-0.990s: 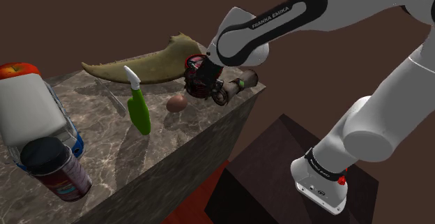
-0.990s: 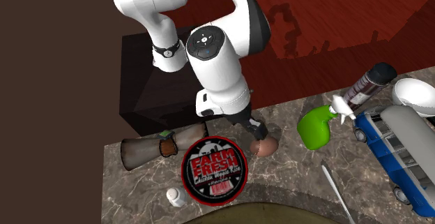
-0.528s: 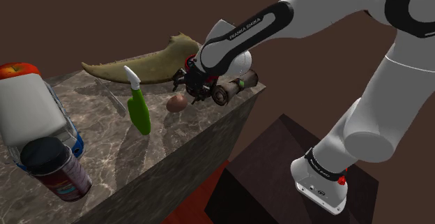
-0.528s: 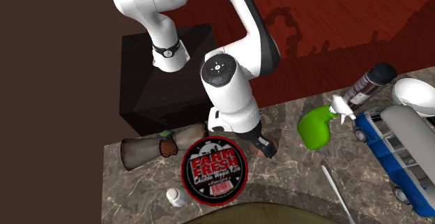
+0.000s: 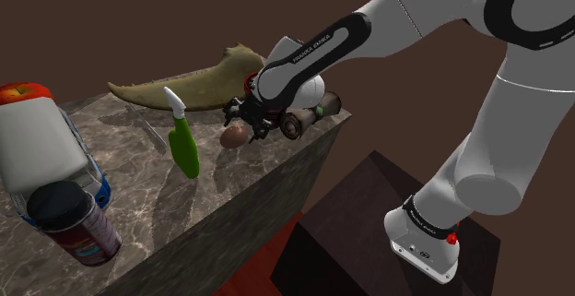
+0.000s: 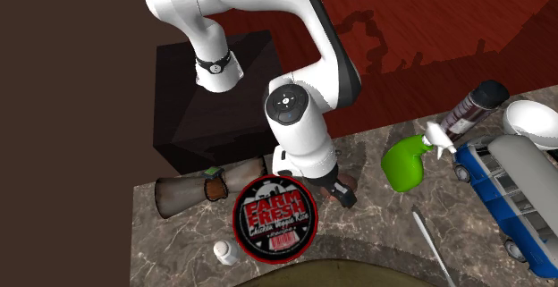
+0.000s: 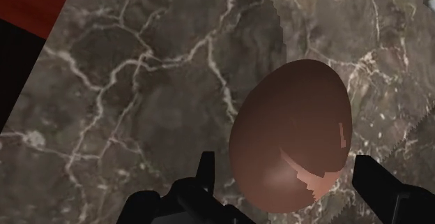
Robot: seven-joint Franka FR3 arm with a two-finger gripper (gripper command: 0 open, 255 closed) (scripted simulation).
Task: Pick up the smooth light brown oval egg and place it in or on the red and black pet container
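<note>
- The egg [image 7: 293,135], brown and smooth, lies on its side on the marbled surface [image 7: 139,83], not far from the edge that faces the stand. In the second exterior view its place is just beside the round red and black pet container [image 6: 275,218], on that view's right.
- It probably handles as something light, rigid and brittle. The slick, curved shell could squirt out of a hard or off-centre pinch. The safest hold looks to be across its widest girth, with gentle force.
- The end effector [image 7: 282,161] is down low around the egg with its fingers spread, one on each side of the shell. A thin strip of surface seems to show between each finger and the shell, so it grips nothing yet.
- Further out, a brown grinder-like cylinder [image 6: 201,191] lies on its side next to the container, and a green spray bottle [image 6: 402,164] lies well apart from the egg on the other side.
</note>
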